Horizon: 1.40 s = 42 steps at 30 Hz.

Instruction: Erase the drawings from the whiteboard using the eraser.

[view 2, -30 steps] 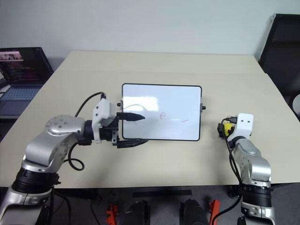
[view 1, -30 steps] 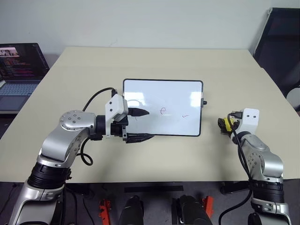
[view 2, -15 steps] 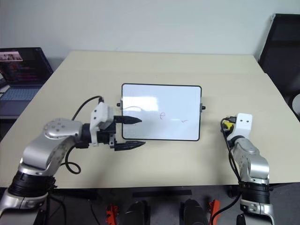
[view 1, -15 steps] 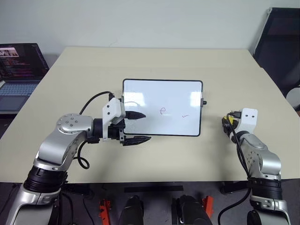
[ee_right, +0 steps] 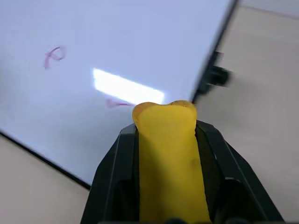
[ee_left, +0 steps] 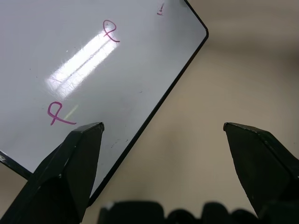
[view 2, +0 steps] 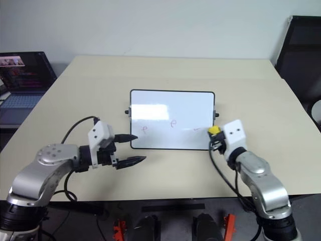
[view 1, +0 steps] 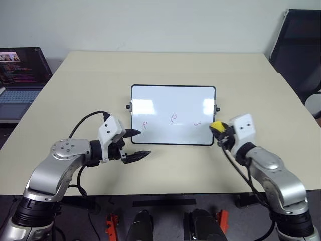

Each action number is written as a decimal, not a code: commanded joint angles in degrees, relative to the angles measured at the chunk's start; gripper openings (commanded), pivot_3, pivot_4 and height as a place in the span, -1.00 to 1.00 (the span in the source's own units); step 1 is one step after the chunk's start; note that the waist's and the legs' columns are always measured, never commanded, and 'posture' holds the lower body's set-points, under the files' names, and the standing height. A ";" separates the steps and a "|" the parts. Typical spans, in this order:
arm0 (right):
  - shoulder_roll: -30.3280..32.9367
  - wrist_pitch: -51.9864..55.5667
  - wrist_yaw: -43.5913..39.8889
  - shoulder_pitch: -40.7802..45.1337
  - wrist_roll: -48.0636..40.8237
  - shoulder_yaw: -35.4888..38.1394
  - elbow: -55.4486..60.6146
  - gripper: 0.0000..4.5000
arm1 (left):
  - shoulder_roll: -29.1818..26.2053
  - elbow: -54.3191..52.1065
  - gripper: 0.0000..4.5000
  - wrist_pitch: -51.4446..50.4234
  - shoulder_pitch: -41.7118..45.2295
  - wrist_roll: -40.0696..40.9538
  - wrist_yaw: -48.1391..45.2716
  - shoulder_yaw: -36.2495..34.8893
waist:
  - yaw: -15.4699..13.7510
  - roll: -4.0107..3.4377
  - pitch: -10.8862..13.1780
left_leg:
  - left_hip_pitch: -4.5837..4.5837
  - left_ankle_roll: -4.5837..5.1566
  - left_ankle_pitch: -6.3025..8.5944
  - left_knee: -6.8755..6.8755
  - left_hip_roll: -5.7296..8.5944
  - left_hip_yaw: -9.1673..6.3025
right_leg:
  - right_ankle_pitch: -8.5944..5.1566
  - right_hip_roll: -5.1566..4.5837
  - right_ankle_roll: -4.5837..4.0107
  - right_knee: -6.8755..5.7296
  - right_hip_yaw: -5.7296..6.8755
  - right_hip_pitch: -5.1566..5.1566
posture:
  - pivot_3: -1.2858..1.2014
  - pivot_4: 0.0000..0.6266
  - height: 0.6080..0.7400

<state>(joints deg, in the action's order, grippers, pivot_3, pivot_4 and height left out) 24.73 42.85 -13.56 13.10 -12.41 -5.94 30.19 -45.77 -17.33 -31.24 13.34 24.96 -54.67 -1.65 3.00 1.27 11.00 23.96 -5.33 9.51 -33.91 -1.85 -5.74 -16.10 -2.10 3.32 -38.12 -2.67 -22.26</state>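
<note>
The whiteboard (view 1: pixel 170 100) lies flat mid-table, black-framed. Three red drawings run along its near half: a loop (view 1: pixel 145 124) on the left, a loop (view 1: pixel 173 118) in the middle and a short tick (view 1: pixel 197 123) on the right. My right gripper (view 1: pixel 219 131) is shut on the yellow eraser (view 1: pixel 216 125) and holds it over the board's near right corner, close to the tick (ee_right: pixel 114 103). The eraser (ee_right: pixel 167 154) sticks out between the black fingers. My left gripper (view 1: pixel 143 143) stands open and empty just off the board's near left corner, beside the left loop (ee_left: pixel 58 113).
An open laptop (view 1: pixel 20 75) sits on a lower surface off the table's left side. A black chair (view 1: pixel 301 50) stands at the right. The beige table (view 1: pixel 100 80) surrounds the board on all sides.
My right gripper shut on the eraser, lifted it and carried it left to the board's near right corner. My left gripper drew back off the board, uncovering the left loop.
</note>
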 commanded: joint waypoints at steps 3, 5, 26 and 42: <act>2.28 -5.85 -1.56 6.48 8.95 -7.64 -5.57 -0.45 | 0.07 1.34 1.00 3.58 1.35 -0.99 -1.74 0.39 | -0.02 0.00 0.00 | 0.03 0.00 0.00 0.02 0.00 0.00 | 0.00 0.00 0.01 0.03 0.02 -0.01 | 0.03 -0.52 1.00; 1.27 -7.04 -1.59 8.69 10.51 -8.69 -8.44 -0.45 | 0.07 1.44 1.00 4.11 1.07 -1.22 -2.20 0.59 | -0.01 0.00 0.00 | 0.07 0.00 0.00 0.04 0.00 0.00 | 0.07 0.00 0.14 0.04 0.02 -0.03 | 0.03 -0.52 1.00; 0.92 -1.69 -6.30 9.72 16.50 -7.94 -14.79 -0.45 | 0.44 -2.07 1.00 0.82 2.23 -0.25 -0.92 0.72 | -0.04 0.10 -0.06 | -0.02 0.07 -0.06 -0.07 0.01 -0.03 | 0.12 0.00 0.09 -0.02 0.03 0.08 | 0.03 -0.52 1.00; -1.27 -0.72 -6.22 11.44 16.43 -6.48 -14.88 -0.45 | 0.84 -4.91 1.00 -3.05 3.14 0.64 1.04 0.72 | 0.12 0.18 -0.11 | -0.07 0.17 -0.12 -0.06 0.01 -0.04 | 0.19 0.00 0.05 -0.04 0.03 0.08 | 0.03 -0.52 1.00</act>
<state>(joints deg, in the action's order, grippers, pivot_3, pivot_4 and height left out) 23.35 42.40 -21.51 24.03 2.35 -14.32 17.05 -44.83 -20.10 -34.33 16.18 24.92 -54.14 -0.21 3.12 1.45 10.89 23.88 -5.16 9.38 -33.97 -1.85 -5.78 -15.90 -2.09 3.37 -38.15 -2.64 -22.18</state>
